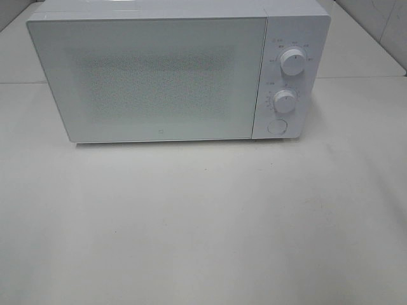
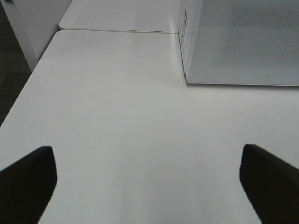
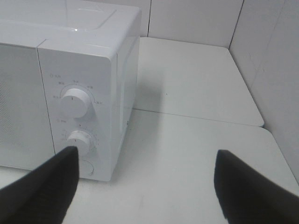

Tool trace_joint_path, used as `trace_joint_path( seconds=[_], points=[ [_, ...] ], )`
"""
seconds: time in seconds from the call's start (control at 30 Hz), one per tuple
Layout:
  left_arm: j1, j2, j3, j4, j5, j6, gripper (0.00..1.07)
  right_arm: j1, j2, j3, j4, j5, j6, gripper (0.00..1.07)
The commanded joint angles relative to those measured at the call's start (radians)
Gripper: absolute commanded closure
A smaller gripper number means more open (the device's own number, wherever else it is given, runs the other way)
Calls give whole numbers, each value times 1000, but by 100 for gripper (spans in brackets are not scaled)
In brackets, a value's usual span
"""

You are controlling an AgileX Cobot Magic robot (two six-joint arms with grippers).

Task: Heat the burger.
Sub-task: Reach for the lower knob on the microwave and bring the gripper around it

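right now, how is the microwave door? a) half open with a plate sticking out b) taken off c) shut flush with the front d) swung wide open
c: the microwave door lies flat in line with the control panel, with no gap at its edge and no view of the inside.

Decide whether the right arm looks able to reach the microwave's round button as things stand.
Probably yes. Its jaws stand open, facing the table just to the right of the round button low on the microwave control panel. Only table surface shows between them, with nothing in the way.
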Motion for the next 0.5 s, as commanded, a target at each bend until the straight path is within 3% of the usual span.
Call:
trace_joint_path(
  seconds=[0.03, 0.5],
  points=[
    [3, -17, 3, -1, -7, 2, 7, 0, 54, 2, -4, -96, 3, 32],
    [3, -17, 3, -1, -7, 2, 7, 0, 331, 2, -3, -426, 2, 32]
  ],
)
